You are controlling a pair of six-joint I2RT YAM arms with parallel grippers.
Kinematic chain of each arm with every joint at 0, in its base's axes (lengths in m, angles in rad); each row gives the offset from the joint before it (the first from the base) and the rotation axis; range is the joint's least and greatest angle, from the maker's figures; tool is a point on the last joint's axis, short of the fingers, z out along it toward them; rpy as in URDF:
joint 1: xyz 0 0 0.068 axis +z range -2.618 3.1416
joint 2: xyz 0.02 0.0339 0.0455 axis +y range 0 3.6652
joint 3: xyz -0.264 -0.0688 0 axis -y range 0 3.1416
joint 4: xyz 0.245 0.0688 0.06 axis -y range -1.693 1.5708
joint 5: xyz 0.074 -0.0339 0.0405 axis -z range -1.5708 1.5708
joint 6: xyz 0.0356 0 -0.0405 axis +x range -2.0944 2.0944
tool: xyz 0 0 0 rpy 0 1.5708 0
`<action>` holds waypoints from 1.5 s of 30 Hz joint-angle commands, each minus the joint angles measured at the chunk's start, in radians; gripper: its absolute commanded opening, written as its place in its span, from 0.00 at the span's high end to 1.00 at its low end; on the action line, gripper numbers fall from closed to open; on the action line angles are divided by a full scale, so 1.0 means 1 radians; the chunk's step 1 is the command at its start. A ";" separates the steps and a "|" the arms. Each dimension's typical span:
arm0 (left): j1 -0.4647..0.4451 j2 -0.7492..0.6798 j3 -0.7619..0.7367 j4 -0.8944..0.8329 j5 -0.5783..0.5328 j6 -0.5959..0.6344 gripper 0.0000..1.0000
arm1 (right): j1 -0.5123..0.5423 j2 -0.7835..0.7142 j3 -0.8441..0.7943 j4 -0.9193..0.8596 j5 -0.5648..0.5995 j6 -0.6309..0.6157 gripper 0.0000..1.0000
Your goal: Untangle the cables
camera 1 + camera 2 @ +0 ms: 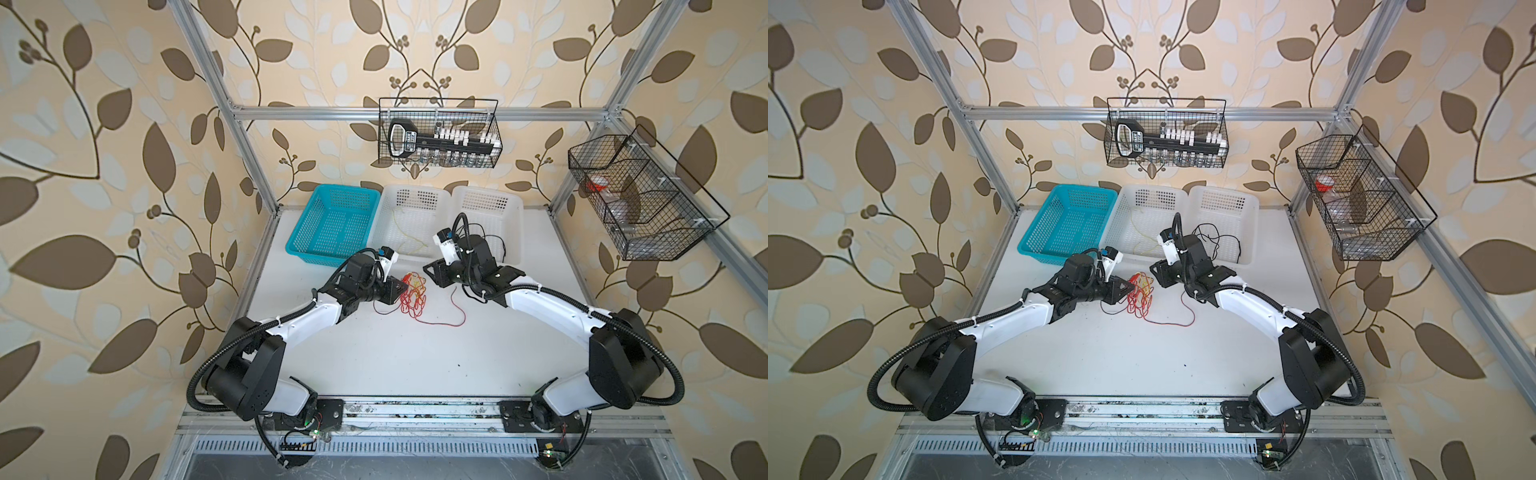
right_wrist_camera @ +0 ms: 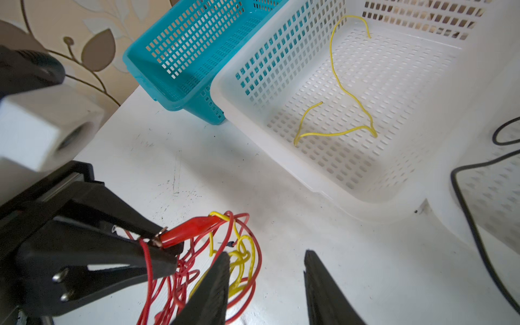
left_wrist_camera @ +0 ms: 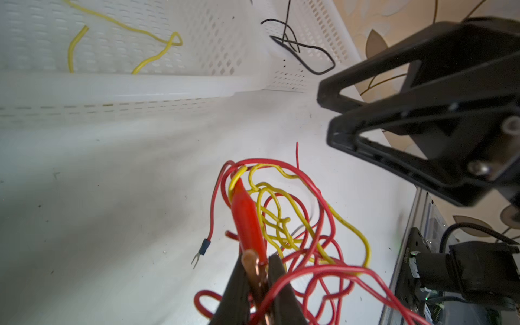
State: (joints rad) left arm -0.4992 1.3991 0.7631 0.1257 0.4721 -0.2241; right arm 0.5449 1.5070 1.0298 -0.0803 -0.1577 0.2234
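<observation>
one yellow cable [image 2: 334, 133] lies in a white basket [image 2: 261, 70] and a black cable [image 2: 453, 180] in the next basket [image 2: 492, 197], but the red-and-yellow tangle [image 1: 413, 297] is left on the tabletop [image 1: 395, 353]. left fingers [image 3: 235, 292] clench the tangle's red clip [image 3: 247, 213]; right fingers [image 2: 211, 295] gape empty beside it. no writing is legible

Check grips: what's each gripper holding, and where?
Left gripper pinches the red alligator clip by its bare metal end. Right gripper open, holding nothing.
</observation>
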 commanded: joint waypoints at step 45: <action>-0.026 -0.115 -0.008 0.095 -0.006 0.339 1.00 | 0.089 -0.112 0.072 -0.074 -0.190 -0.027 0.70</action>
State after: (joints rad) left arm -0.5182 1.2865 0.7090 0.1967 0.4423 0.1024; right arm 0.6205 1.3678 1.0641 -0.1688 -0.2893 0.2081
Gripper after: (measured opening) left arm 0.148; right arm 0.302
